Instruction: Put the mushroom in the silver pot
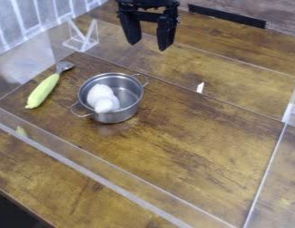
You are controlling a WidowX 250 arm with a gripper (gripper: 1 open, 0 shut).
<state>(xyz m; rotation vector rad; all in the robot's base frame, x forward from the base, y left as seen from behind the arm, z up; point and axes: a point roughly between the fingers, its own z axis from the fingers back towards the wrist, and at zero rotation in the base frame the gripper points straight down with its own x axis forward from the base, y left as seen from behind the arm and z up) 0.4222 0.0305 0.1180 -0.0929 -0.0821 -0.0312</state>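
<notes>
While the hand (150,43) hangs over the far part of the wooden worktop (192,134), its two dark fingers stand apart with nothing between them, so it is released and grasping nothing. Just beside it, on the left of the view, is a white, wire-like piece (82,37). From the hand toward the camera and a little to the right, a small white mark (200,87) shows on the worktop; I cannot tell what it is. Farther from the hand, toward the camera and to the left, sits the silver pot (126,109), upright, one side handle pointing roughly toward the hand and the other away from it. The mushroom (100,98) lies inside the pot, well apart from the hand, its pale rounded body against the wall on the left of the view. Beyond the pot's left side, farther out from the hand, is the yellow-green corn cob (44,91), apart from the pot, with a small dark greyish thing (65,66) near its end closer to the hand. Farthest of these from the hand, a small yellowish thing (21,131) shows near the clear barrier (96,165) on the camera side, too small to identify
</notes>
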